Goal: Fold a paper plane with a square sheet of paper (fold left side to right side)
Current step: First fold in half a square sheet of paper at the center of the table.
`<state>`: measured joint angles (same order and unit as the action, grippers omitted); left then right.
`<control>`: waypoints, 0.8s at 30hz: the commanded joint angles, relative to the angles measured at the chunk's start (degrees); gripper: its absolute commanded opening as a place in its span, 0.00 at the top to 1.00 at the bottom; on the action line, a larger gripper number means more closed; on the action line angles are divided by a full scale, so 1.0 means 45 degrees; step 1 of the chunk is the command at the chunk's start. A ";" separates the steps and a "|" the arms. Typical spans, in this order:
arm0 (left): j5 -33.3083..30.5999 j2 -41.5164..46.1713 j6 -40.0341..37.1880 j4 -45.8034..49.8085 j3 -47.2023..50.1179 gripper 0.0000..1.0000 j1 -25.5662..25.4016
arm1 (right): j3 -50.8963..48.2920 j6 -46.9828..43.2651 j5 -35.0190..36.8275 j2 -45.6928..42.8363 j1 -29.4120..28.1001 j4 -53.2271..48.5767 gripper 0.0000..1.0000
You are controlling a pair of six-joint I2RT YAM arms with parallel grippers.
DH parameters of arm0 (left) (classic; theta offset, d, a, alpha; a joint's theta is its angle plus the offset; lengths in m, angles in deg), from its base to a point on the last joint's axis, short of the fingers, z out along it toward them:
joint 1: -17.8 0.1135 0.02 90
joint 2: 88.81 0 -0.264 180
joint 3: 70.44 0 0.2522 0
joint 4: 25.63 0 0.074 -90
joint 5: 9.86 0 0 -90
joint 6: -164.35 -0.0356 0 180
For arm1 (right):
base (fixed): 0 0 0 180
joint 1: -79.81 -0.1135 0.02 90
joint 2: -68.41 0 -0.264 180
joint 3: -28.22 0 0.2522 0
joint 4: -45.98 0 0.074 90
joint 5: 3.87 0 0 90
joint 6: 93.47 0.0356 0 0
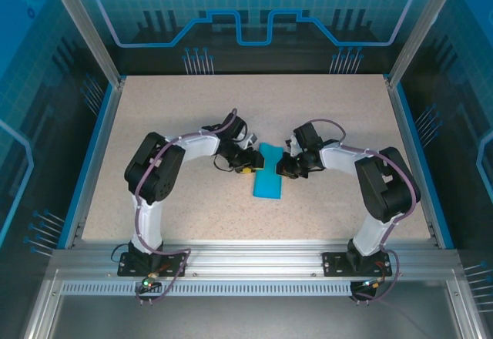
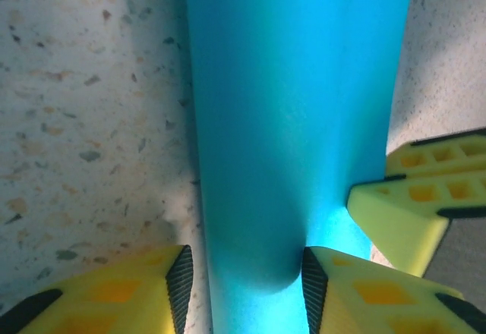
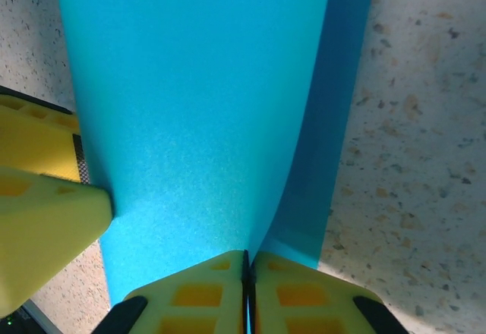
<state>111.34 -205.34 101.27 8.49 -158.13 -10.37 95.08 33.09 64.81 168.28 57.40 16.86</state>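
The square sheet of paper (image 1: 268, 176) is bright blue and lies folded into a narrow strip at the table's middle, between the two grippers. My left gripper (image 1: 248, 163) is open at its left edge. In the left wrist view its jaws (image 2: 247, 285) stand apart over a raised curl of the sheet (image 2: 296, 106), and the right pad (image 2: 311, 285) touches that curl. My right gripper (image 1: 286, 166) is at the sheet's right edge. The right wrist view has it (image 3: 248, 273) shut on a lifted layer of the sheet (image 3: 197, 99), with a lower layer flat on the table.
The speckled beige table (image 1: 185, 115) is framed by blue rails and dark, blue-patterned enclosure walls. Each gripper's yellow fingers appear in the other's wrist view, the right's fingers (image 2: 425, 197) and the left's fingers (image 3: 38, 212), close together across the strip.
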 commanded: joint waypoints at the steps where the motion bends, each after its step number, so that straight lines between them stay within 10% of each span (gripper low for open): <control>1: -0.0387 -0.0439 -0.0167 0.0808 -0.0453 0.59 -0.0156 | 0.0096 -0.0194 0.0218 0.0042 0.0079 -0.0348 0.85; 24: -0.1639 -0.1643 -0.0473 0.2446 -0.1683 0.54 -0.0831 | -0.3338 0.0927 0.3430 -0.5599 0.1850 0.0156 0.26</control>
<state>106.16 -209.03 99.72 18.04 -165.63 -12.40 80.90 36.19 78.91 144.66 64.74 17.65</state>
